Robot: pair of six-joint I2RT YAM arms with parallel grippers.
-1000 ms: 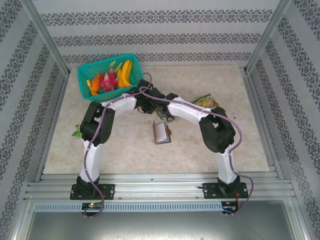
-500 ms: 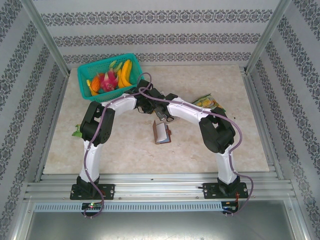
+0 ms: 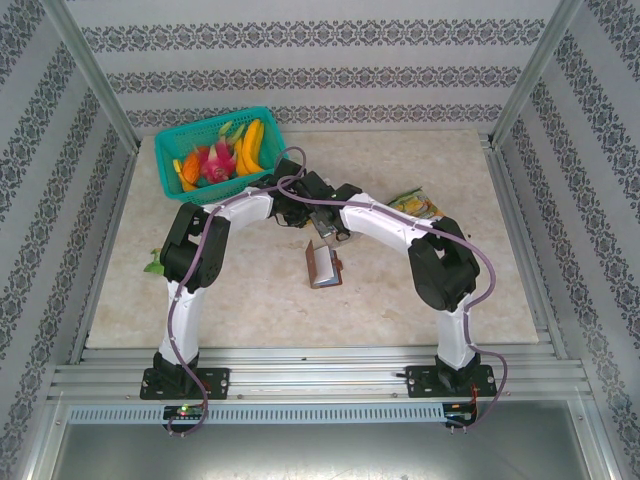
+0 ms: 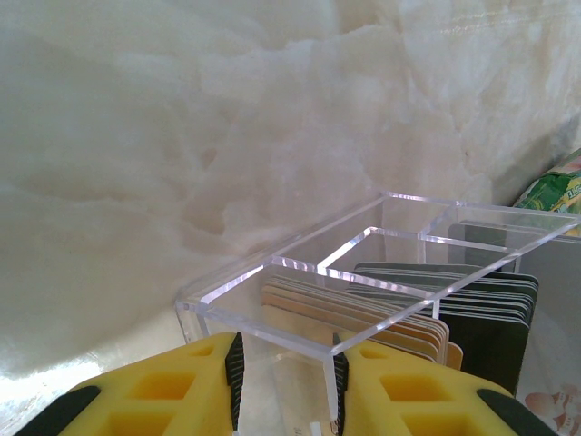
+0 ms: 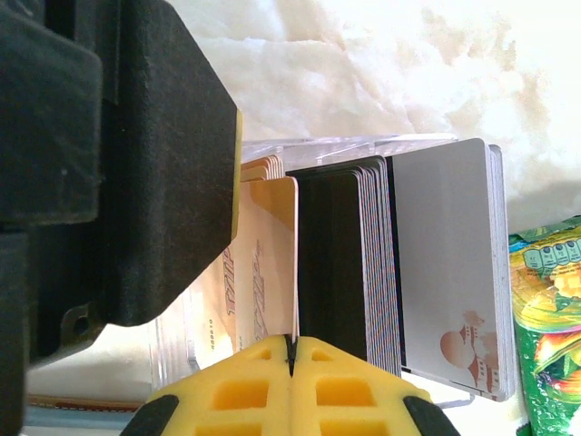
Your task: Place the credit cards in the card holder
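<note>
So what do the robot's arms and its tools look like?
Both the left arm and right arm have white tube sections and black joints, with a purple cable looping along each. The left tool and right tool have yellow fingers with cut-out holes and black pads.

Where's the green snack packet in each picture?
Top view: green snack packet right of centre, toward the back.
Left wrist view: packet at the right edge, halfway down.
Right wrist view: packet in the bottom right corner.
Shared landmark: the clear box of cards, just left of the packet in both wrist views.
</note>
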